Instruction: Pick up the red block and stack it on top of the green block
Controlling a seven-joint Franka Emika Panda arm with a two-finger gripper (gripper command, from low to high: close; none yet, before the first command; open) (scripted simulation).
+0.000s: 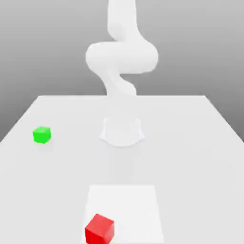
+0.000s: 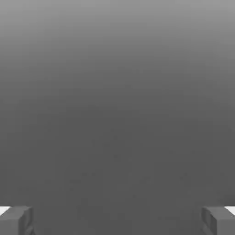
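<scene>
Red block [image 1: 99, 229] unstacked, well apart from green block [image 1: 42, 135]; my claw [image 2: 117, 221] spread, empty. Grasp and stacking remain.

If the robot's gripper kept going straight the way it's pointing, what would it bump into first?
Nothing, as far as the hand view shows: past the open gripper is only plain grey, though depth is hard to judge there.
</scene>
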